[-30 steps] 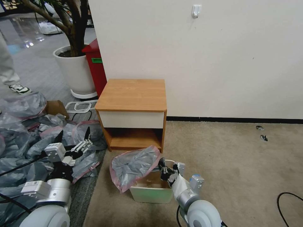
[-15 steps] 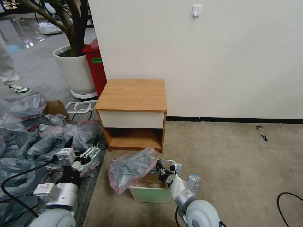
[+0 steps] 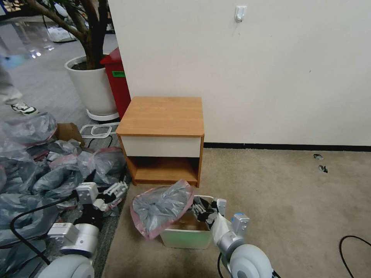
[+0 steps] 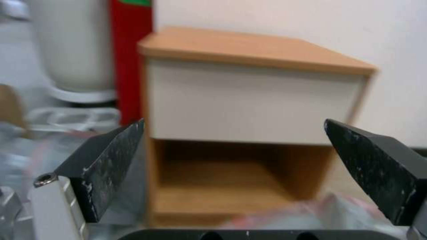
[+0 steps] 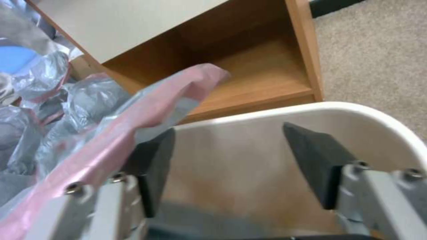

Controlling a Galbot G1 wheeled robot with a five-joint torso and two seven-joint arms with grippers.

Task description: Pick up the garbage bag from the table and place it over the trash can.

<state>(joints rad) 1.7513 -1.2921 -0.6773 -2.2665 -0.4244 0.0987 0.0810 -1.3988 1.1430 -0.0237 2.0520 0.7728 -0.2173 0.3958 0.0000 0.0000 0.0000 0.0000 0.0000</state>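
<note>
The garbage bag (image 3: 162,206), crinkly grey with a pink rim band, lies crumpled over the left side of the beige trash can (image 3: 185,236) on the carpet. Behind the can stands the table (image 3: 162,116), its top bare. My right gripper (image 3: 201,210) hangs open over the can's mouth. In the right wrist view the right gripper (image 5: 227,131) has the bag's pink band (image 5: 146,113) lying against one finger, with the can's rim (image 5: 356,113) beyond. My left gripper (image 3: 116,191) is open to the left of the bag. In the left wrist view the left gripper (image 4: 234,123) faces the table (image 4: 249,100).
A heap of similar grey bags (image 3: 38,166) covers the floor at the left, under my left arm. Behind it stand a white plant pot (image 3: 91,87), a red bin (image 3: 116,81) and a cardboard box (image 3: 68,131). A black cable (image 3: 353,247) loops on the carpet at the right.
My left arm has swung right and lower, toward the bag and can. The bag has sagged slightly left over the can's side. The right gripper has barely shifted.
</note>
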